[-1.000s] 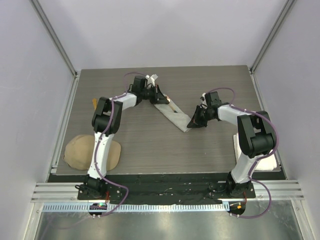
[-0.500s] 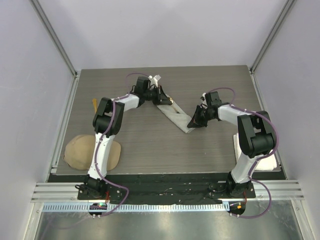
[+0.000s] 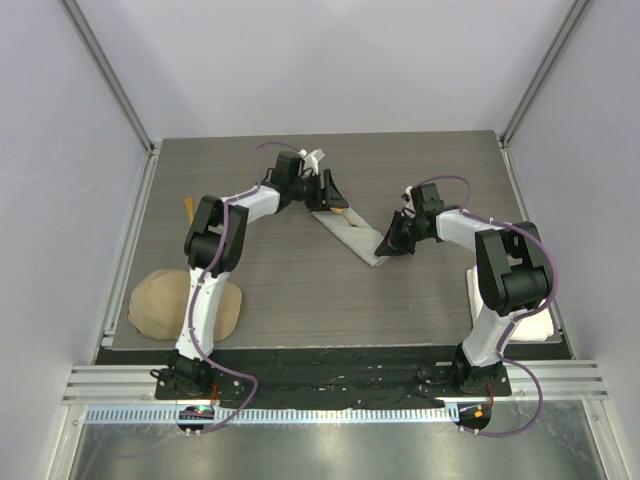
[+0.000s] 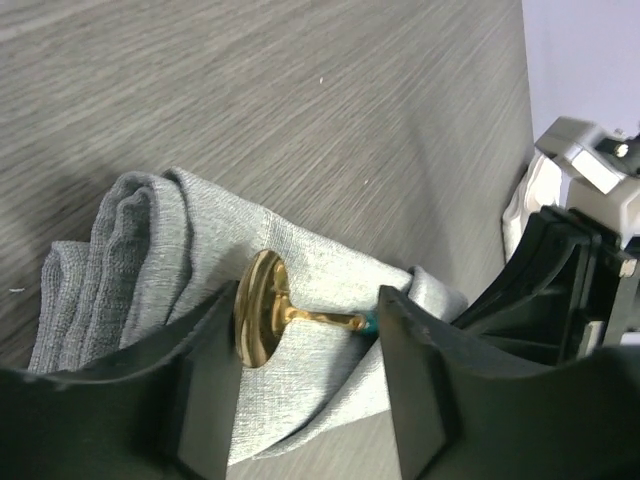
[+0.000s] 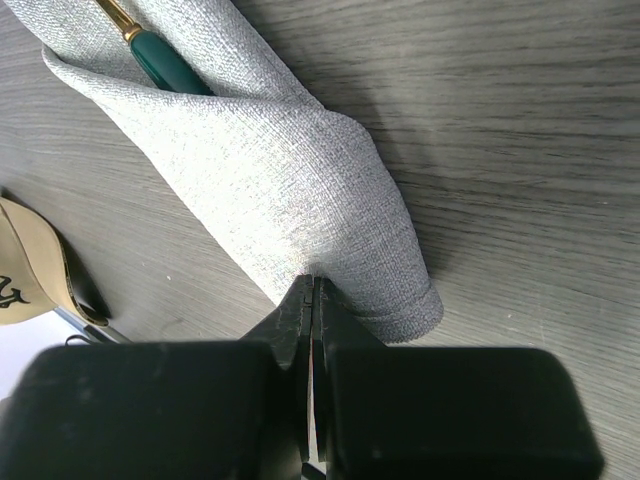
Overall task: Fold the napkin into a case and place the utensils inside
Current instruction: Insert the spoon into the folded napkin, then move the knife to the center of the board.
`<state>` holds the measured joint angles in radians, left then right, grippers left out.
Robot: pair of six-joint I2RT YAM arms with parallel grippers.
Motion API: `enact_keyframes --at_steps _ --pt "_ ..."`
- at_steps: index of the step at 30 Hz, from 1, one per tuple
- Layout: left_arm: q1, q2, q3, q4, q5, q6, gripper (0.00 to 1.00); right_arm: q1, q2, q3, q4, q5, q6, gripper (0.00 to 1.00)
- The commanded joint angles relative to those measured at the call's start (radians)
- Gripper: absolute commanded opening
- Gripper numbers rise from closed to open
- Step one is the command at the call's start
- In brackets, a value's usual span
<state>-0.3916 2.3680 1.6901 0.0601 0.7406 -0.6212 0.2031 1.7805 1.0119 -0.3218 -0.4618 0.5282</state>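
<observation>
My left gripper (image 4: 308, 330) is hanging wide over the teal-handled gold spoon (image 4: 258, 320), which is lying inside the case (image 3: 352, 232) at mid counter (image 3: 300, 290). My right gripper (image 5: 313, 290) is pinching its end. The orange utensil (image 3: 188, 207) is lying outside, not yet placed.

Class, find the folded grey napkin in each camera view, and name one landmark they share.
Top external: napkin mid-table, lying diagonally.
Left wrist: lower centre, behind the open left gripper.
Right wrist: centre, pinched by the right gripper.
Landmark: the teal-handled gold spoon inside it.
</observation>
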Motion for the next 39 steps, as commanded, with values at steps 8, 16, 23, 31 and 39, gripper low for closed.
enact_keyframes --at_steps 8,16,23,31,39 --pt "0.000 -0.069 0.154 -0.166 -0.090 0.064 0.76 -0.005 -0.026 -0.001 0.010 -0.005 -0.011 0.01" --pt "0.000 -0.075 0.261 -0.276 -0.151 0.129 0.84 -0.007 -0.021 0.001 0.010 -0.005 -0.011 0.01" --pt "0.094 -0.111 0.402 -0.506 -0.231 0.163 1.00 -0.007 -0.036 0.007 0.010 0.003 -0.016 0.01" --pt "0.244 -0.344 0.318 -0.846 -0.458 0.310 0.94 0.001 -0.134 0.062 -0.075 0.123 -0.077 0.22" --pt "0.329 -0.506 0.129 -1.033 -0.873 0.433 0.72 0.067 -0.289 0.125 -0.151 0.207 -0.119 0.58"
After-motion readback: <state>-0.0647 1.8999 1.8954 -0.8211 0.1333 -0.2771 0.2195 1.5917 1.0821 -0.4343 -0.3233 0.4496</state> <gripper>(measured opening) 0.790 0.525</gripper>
